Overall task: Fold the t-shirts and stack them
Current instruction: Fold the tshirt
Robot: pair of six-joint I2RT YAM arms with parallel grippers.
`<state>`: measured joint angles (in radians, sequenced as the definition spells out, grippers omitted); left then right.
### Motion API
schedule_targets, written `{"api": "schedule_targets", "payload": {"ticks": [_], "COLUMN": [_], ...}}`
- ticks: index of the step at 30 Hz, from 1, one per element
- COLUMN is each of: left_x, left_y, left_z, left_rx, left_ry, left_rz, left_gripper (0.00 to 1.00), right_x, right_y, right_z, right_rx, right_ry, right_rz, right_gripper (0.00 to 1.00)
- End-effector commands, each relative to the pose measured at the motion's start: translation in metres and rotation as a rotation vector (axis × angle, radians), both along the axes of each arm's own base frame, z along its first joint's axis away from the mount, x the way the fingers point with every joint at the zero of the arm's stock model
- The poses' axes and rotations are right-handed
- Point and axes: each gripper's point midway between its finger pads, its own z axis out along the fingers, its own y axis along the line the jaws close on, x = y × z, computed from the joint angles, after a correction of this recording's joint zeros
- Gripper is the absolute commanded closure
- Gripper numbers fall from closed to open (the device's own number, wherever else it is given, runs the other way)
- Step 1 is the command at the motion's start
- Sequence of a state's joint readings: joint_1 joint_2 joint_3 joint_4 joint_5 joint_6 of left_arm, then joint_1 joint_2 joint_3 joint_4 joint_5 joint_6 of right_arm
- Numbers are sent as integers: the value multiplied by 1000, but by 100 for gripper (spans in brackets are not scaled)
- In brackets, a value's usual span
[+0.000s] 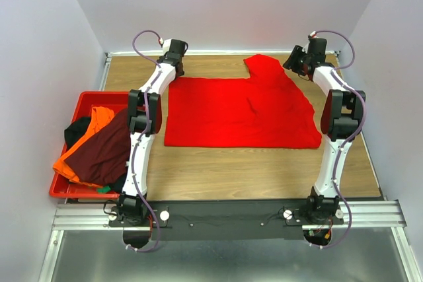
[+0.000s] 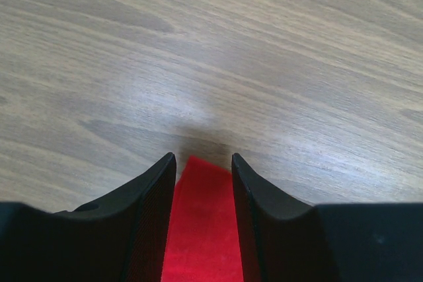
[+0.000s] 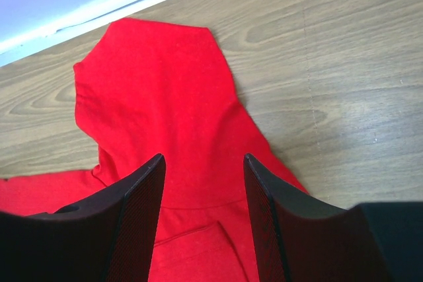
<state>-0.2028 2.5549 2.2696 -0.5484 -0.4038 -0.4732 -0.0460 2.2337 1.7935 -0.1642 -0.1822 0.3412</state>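
- Left gripper [image 2: 203,158]: my jaws stand apart, straddling the far left corner of the bright red t-shirt [image 1: 238,113]. The corner's tip lies in the gap, and as far as I can judge nothing is clamped.
- Risk at that corner: only a narrow tip of cloth sits between my fingers. Closing here may catch too little, and it could slip free when I lift.
- Bright red t-shirt: it lies spread flat on the wooden table [image 1: 264,166], with one sleeve [image 3: 152,77] poking out at its far right.
- Right gripper [image 3: 205,160]: my jaws are wide apart and hold nothing, poised over the shirt where that sleeve joins the body.
- Risk there: if my two sides grip unevenly, the fold would likely skew or bunch.
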Motion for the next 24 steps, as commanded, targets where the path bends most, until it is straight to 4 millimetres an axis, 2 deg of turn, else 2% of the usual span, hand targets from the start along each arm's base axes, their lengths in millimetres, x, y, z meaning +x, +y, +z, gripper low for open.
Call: {"api": "schedule_targets", "payload": {"ticks": [1,9,24], "left_x": [6,6,4], "left_y": [0,1,-1], "left_z": [-4,-7,-7], "left_rx": [-24,-31,-54], "left_ry": [-3,4,10], "left_rz": [-11,-1,9], "left_gripper": [54,62,64], "right_x": [1,2,4], "right_y": [7,7,9], "right_z": [-7,-6,-2], "right_rx": [0,2,16], "right_ry": [-6,-11,-20], "right_rz": [31,35,38], "right_gripper": [42,42,42]}}
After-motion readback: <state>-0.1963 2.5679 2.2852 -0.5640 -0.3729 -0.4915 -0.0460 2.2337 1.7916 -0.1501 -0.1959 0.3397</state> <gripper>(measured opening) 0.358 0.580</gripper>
